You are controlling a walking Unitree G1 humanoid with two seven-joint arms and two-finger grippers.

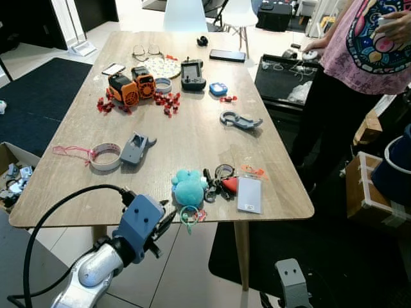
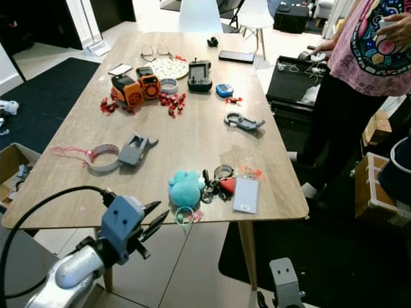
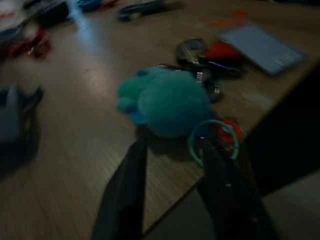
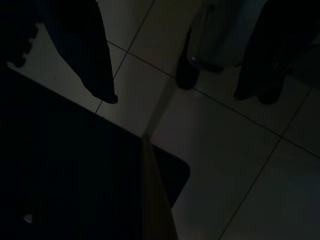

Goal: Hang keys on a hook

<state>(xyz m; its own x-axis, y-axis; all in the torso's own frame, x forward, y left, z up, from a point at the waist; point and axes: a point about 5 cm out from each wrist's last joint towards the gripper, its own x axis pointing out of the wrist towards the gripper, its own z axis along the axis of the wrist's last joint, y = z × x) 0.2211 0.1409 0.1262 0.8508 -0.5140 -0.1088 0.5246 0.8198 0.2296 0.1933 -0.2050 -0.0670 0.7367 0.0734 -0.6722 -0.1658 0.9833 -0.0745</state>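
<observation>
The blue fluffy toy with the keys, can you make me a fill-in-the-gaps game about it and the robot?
1. The teal plush lies near the table's ____ edge.
2. The ____ gripper reaches toward it, fingers apart.
3. The clear card holder lies on the plush's ____ side.
4. A ____ ring hangs over the edge.

Missing words: front; left; right; green

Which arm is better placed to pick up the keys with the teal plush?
Left. The left gripper is open at the table edge beside the teal plush keys. The right arm hangs low over the floor.
</observation>
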